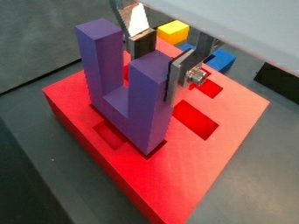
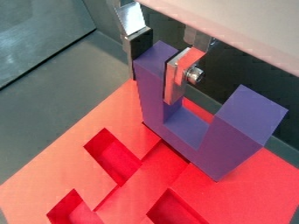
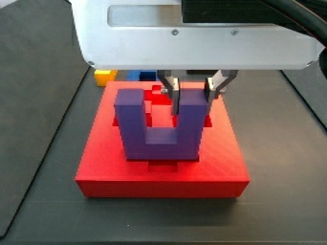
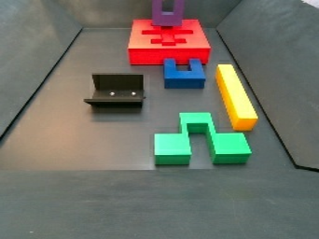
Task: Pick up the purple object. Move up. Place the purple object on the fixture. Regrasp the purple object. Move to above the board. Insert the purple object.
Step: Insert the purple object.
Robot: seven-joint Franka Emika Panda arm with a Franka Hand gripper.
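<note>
Currently the claw (image 1: 160,64) is closed on one prong of the purple block (image 1: 126,87), silver fingers (image 2: 176,77) pressing that prong from both sides in both wrist views. Block stands upright, prongs up, base down on the red board (image 3: 160,167), which fills the frame centre in a side view. Whether the base sits in a cut-out or only rests on the top I cannot tell. Open recesses in the board show beside the block (image 2: 117,162).

In a side view the board lies at top centre, the purple block (image 4: 166,11) cut by the upper edge. Fixture (image 4: 115,91) sits at left centre on the bench, well apart from the board. Blue block (image 4: 185,73) lies just below the board, yellow bar (image 4: 236,94) to its right, green block (image 4: 200,139) at lower centre.
</note>
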